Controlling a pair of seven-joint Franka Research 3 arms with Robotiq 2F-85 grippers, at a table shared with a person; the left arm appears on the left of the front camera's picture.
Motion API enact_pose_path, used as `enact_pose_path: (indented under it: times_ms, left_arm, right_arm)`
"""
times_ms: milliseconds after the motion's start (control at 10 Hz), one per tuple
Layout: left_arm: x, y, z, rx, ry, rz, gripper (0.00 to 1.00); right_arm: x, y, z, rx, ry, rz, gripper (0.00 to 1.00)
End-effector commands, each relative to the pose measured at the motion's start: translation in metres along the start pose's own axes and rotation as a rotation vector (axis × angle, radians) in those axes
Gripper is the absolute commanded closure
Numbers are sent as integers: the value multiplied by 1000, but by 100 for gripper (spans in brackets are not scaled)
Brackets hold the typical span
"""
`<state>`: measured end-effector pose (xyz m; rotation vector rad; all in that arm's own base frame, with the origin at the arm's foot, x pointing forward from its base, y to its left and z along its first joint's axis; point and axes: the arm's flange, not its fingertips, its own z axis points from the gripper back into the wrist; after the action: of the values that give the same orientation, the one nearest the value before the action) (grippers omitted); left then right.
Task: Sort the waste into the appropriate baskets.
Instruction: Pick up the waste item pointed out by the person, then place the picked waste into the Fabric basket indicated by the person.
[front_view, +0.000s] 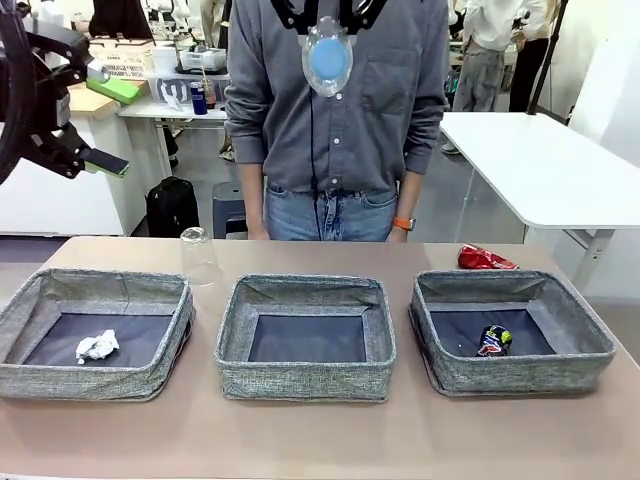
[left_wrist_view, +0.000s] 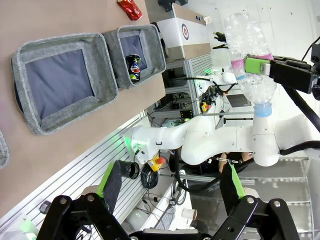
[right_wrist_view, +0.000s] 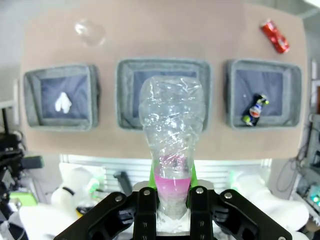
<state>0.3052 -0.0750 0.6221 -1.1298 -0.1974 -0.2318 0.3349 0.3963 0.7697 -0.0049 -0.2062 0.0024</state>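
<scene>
Tan table (front_view: 300, 440), person in grey shirt (front_view: 380, 110) standing behind it, orange wristband (front_view: 403, 224), white table (front_view: 540, 165), black bag (front_view: 172, 206) on floor

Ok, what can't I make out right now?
- Right wrist view: the bottle distorts the middle basket's floor; the right gripper's fingers hide its cap end.
- Left wrist view: the left basket is cut off by the edge.
- Front view: the dark can's print is too small; the right basket's wall hides the crushed red can's underside.
</scene>
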Motion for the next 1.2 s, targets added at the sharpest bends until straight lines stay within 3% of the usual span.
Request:
enact_pose_path:
  times_ms: [0,1100]
  left_arm:
    - [0,-1,0,-21,-2,-21,0]
    - [0,-1,0,-21,-2,-21,0]
  right_arm:
    - [-2,1,-3,6,1,9,77]
    - [-2,1,-3,6,1,9,77]
